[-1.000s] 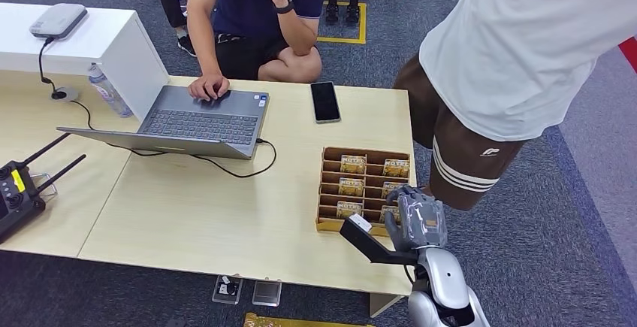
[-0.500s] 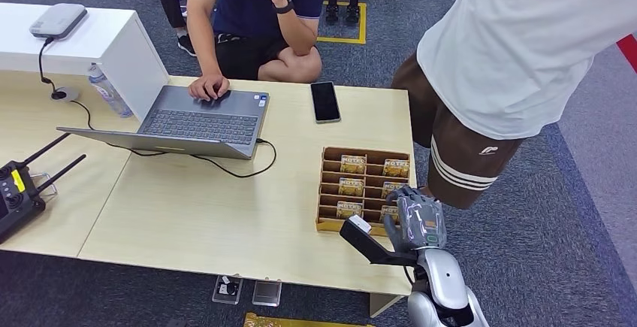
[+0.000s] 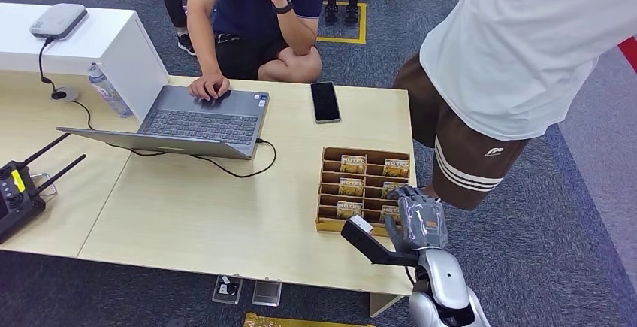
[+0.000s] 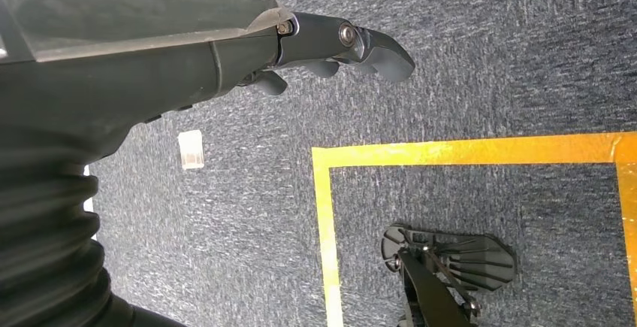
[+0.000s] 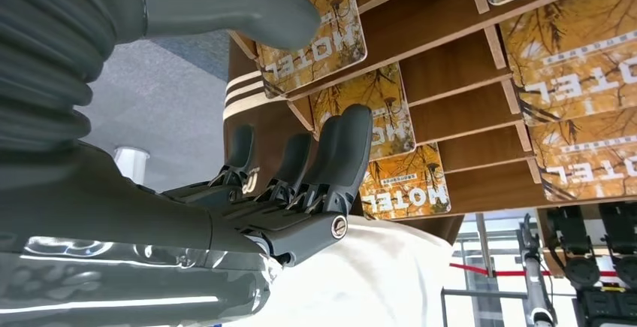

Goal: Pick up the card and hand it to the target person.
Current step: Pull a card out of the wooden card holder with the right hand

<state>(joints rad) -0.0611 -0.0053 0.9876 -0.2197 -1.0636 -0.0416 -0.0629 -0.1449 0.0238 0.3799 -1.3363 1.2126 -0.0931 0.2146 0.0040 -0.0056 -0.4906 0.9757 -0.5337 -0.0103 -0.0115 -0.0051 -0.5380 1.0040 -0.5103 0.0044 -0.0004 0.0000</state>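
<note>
Hovering: right hand sat over near-right corner of card rack, fingers apart, nothing held
Card: hotel cards stood in rack slots on surface
L hand: hung over carpet, fingers loosely apart, empty
Person: white shirt, just beside rack

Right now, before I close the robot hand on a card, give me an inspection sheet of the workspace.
Surface: light wooden table, bare in the middle.
Job's things: wooden card rack near the table's right edge; hotel cards stand in its slots. No card is lifted yet.
Clutter: open laptop, black phone, water bottle, black remote controller.
Hands: right robot hand is at the rack's near right corner, its fingers apart, holding nothing. Left robot hand hangs over the carpet, holding nothing.
Cables: black laptop cable loops across the table.
Surroundings: a person in a white shirt stands beside the rack; a seated person's hand is on the laptop.
</note>
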